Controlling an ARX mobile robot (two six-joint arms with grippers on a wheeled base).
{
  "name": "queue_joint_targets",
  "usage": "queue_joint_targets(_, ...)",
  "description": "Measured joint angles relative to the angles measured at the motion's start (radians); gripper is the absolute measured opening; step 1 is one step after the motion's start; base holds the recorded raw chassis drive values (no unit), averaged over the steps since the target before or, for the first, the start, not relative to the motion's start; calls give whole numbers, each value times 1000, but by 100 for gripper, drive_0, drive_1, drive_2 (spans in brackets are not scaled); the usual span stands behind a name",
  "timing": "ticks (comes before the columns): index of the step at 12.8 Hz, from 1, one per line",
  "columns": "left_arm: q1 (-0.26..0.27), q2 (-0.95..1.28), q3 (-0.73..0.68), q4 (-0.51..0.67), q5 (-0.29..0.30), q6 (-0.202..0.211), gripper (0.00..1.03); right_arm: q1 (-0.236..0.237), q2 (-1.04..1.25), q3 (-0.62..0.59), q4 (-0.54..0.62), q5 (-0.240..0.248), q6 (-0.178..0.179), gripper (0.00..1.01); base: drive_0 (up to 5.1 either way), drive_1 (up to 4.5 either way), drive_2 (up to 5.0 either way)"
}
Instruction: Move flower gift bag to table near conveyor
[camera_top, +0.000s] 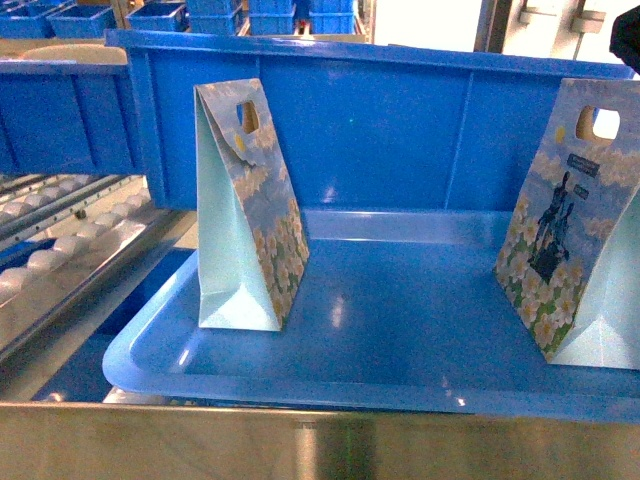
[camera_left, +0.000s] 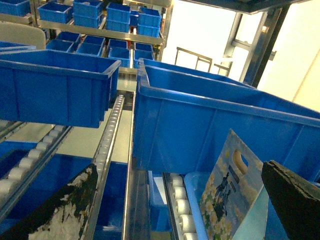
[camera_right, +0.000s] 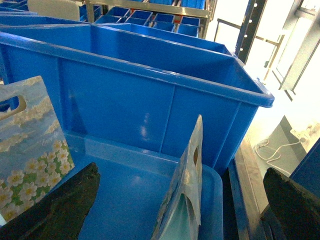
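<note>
At the far left of the head view the conveyor (camera_top: 60, 235) slopes down in tracks of small white rollers between shiny steel frames; above it sits a blue bin (camera_top: 60, 115); beside it lies a blue tray (camera_top: 400, 330), and on the tray's left part stands a flower gift bag (camera_top: 245, 215), upright, its daisy-printed face turned right and its pale side panel toward the camera; behind the tray rises the wall of a large blue bin (camera_top: 400, 130); at the tray's right edge stands a second gift bag (camera_top: 575, 220), also upright, partly cut off by the frame; part of the right arm shows at the head view's top right corner; the left gripper (camera_left: 185, 200) has its two dark fingers spread wide, holding nothing; the right gripper (camera_right: 182, 205) is likewise released, its fingers well apart and empty, the second bag seen edge-on between them
</note>
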Motion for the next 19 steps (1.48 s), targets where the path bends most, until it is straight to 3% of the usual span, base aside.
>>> queue_joint_targets(3,0,0,0,0,0,0,98,-53,96,66,-30,-24,23,98,0,0,0)
queue_joint_targets(5,0,0,0,0,0,0,98,-156,307,195,-64,-49,66,98,0,0,0)
queue_joint_targets(6,0,0,0,0,0,0,98,-168,370,207,-77,-50,95,98,0,0,0)
queue_joint_targets(10,0,0,0,0,0,0,98,-139,403,222,-82,-16,105,98,0,0,0)
queue_joint_targets(13,0,0,0,0,0,0,98,-121,410,220,-66,-13,100,65,0,0,0)
queue_joint_targets(16,0,0,0,0,0,0,98,-119,410,215,-45,-15,100,15,0,0,0)
queue_joint_targets(17,0,0,0,0,0,0,98,-113,405,204,-37,-6,94,4,0,0,0)
queue_joint_targets(19,0,0,0,0,0,0,98,-101,389,188,-30,-6,93,3,0,0,0)
